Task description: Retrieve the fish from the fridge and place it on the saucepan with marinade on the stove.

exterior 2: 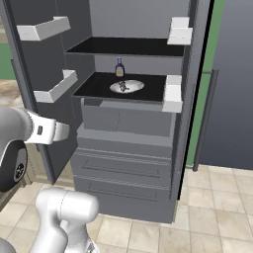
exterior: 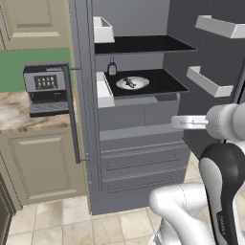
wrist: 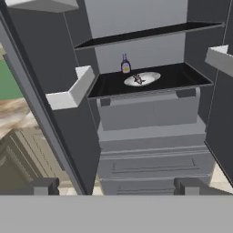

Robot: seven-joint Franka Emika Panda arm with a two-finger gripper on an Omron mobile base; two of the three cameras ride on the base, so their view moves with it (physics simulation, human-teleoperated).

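The fridge (exterior: 143, 143) is seen with both doors swung open. Inside, two black shelves are visible; the lower shelf (exterior: 162, 83) carries a round white plate (exterior: 132, 83), and the fish (exterior: 129, 83) is lying on that plate. A small bottle (exterior: 112, 67) with a yellow label is stood upright just behind the plate, toward the back wall. The same layout is confirmed from the right base view: fish (exterior 2: 123, 87) on plate (exterior 2: 127, 87), bottle (exterior 2: 119, 67) behind it, apart from the plate.

White door bins (exterior: 206, 81) are mounted on both open doors, at shelf height and above. Grey drawers (exterior: 143, 162) are stacked below the lower shelf and are shown closed.

The gripper (wrist: 116, 185) is held well back from the fridge, out in front of the drawers, and is pointed at the open compartment. Its fingertips (wrist: 45, 185) are spread fully wide at the bottom of the hand view, with nothing between them. In the hand view the fish (wrist: 139, 79) is framed high and slightly right of centre, well apart from the fingertips.

A coffee machine (exterior: 45, 91) is stood on the marble counter (exterior: 12, 115) to the left of the fridge. Beige cabinets (exterior: 43, 162) are fitted under that counter. The floor (exterior: 72, 220) is tiled.
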